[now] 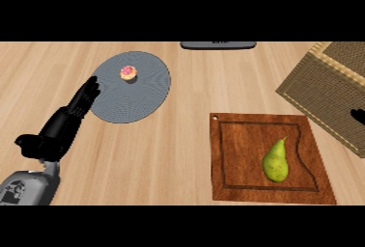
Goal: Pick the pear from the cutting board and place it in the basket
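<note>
A green pear [276, 161] lies on the brown wooden cutting board [235, 159] at the lower right, stem pointing away from me. The woven basket [324, 89] stands at the right edge, beyond the board. My left hand [63, 126] shows at the left, open with its fingers straight, far from the pear, its fingertips by the grey plate's edge. My right hand is out of the picture but for a dark fingertip at the right edge, in front of the basket.
A round grey plate [139, 94] with a small pink cupcake [128, 73] on it lies at the upper left. A dark flat object [217, 45] sits at the counter's far edge. Bare wooden counter lies between the plate and the board.
</note>
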{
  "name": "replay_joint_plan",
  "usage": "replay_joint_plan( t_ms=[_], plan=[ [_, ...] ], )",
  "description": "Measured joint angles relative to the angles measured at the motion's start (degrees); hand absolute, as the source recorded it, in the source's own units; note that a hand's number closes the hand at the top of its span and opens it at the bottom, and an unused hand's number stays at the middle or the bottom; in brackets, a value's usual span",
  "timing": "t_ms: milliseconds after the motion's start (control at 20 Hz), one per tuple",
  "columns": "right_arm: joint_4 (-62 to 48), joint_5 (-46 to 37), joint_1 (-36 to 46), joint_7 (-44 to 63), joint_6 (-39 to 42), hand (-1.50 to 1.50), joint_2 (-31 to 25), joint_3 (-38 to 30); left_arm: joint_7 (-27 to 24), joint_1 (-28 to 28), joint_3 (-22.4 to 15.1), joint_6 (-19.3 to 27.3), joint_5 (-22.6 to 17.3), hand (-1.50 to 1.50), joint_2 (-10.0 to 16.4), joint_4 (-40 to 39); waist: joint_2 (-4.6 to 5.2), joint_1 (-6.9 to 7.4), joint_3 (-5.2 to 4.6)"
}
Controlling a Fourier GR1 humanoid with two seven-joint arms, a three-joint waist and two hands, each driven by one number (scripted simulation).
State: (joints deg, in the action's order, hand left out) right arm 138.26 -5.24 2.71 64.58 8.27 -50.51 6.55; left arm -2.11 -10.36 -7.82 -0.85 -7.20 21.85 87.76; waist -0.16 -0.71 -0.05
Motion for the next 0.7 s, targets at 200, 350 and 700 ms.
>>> replay_joint_plan(
  t_ms=[200, 350, 700],
  plan=[
    [-3.0, -6.7, -2.8, -2.7, -1.2, -1.50, 4.5, 2.2, 0.4, 0.2, 0.0, -0.3, 0.9, 0.00, -0.9, 0.6, 0.10, 0.43, 0.04],
    [-7.3, -13.5, -4.8, -6.7, -3.4, -1.50, 8.8, 5.1, 0.7, 0.3, 0.1, -0.6, 1.4, 0.00, -1.4, 1.0, 0.14, 0.61, 0.06],
    [-16.3, -24.0, -4.5, -11.7, -5.2, -1.50, 16.7, 8.5, 2.2, 0.4, 1.3, -1.5, 3.0, 0.00, -3.0, 2.6, 0.16, 0.76, 0.07]
  ],
)
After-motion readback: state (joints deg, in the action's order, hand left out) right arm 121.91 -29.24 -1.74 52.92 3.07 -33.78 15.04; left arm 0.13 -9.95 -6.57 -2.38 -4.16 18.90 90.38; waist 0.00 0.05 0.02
